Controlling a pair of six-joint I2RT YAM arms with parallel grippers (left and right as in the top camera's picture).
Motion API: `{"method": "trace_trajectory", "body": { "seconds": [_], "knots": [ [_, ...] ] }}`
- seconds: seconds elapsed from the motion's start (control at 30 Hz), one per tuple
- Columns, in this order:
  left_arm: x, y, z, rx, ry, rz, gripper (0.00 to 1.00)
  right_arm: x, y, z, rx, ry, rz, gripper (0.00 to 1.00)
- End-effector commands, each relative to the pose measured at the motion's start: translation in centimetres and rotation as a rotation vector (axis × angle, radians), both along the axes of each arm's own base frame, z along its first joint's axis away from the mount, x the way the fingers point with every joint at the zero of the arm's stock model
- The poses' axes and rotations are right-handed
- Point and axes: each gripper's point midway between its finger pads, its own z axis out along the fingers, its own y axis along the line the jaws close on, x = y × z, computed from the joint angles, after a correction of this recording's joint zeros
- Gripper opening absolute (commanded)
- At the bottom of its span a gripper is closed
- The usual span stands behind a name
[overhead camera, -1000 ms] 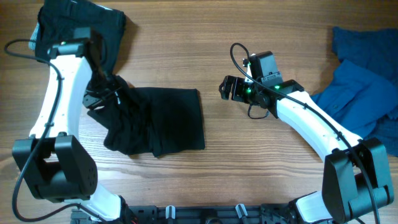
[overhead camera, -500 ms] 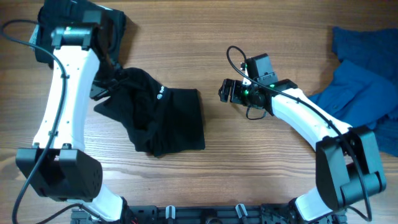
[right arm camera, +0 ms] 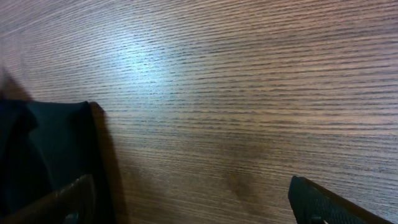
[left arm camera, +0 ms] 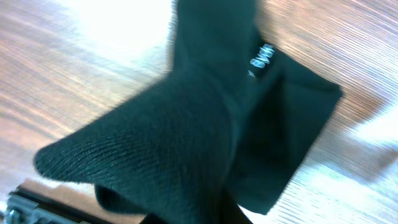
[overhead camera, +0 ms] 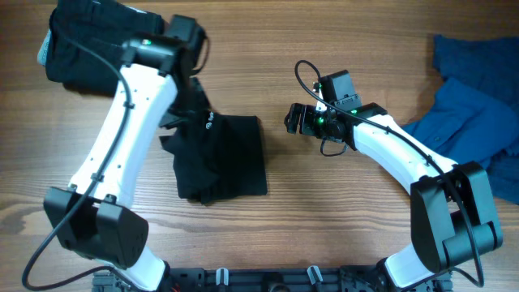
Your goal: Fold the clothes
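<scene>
Overall: the task looks under way. One garment is partly folded, the black pile is already folded and the blue garments are not begun.
Black shirt (overhead camera: 231, 158): mid-table, between the two arms. Its right part lies flat with a straight right edge. Its left part is bunched and drawn up toward the left wrist.
White chest mark (overhead camera: 208, 123): visible on the raised fold, near the shirt's upper left.
Left gripper (overhead camera: 183, 81): above the shirt's upper left corner. Black cloth fills the wrist view and hides the fingers, which are just starting to open and let it go.
Right gripper (overhead camera: 292, 119): jaws wide apart and empty, over the bare table (overhead camera: 365, 49) just beside the shirt's right edge.
Black pile (overhead camera: 81, 40): stacked at the far left corner, partly under the left arm, and already folded.
Blue garments (overhead camera: 470, 105): crumpled at the right edge, well apart from both grippers.
Left to do: probably laying the lifted side over and squaring the shirt, then folding the blue garments.
</scene>
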Motion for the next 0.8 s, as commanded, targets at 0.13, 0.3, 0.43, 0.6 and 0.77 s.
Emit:
{"method": "trace_trajectory", "body": {
  "seconds": [0.13, 0.3, 0.43, 0.6, 0.77],
  "knots": [
    [-0.4, -5.0, 1.1, -0.047, -0.072, -0.051, 0.15, -0.4, 0.1, -0.7, 0.004, 0.019, 0.004, 1.0],
    [-1.1, -7.6, 1.1, -0.09, -0.07, -0.092, 0.12, -0.3, 0.0, -0.7, 0.006, 0.021, -0.004, 1.0],
    [-1.2, -9.5, 1.2, -0.122, -0.09, -0.125, 0.13, -0.3, 0.0, -0.7, 0.006, 0.021, -0.004, 1.0],
    [-1.1, -10.9, 1.3, -0.151, -0.113, -0.134, 0.12, -0.3, 0.0, -0.7, 0.009, 0.024, -0.012, 1.0],
    [-0.8, -8.9, 1.6, -0.087, -0.127, -0.11, 0.15, -0.5, 2.6, 0.5, 0.143, 0.018, 0.072, 1.0]
  ]
}}
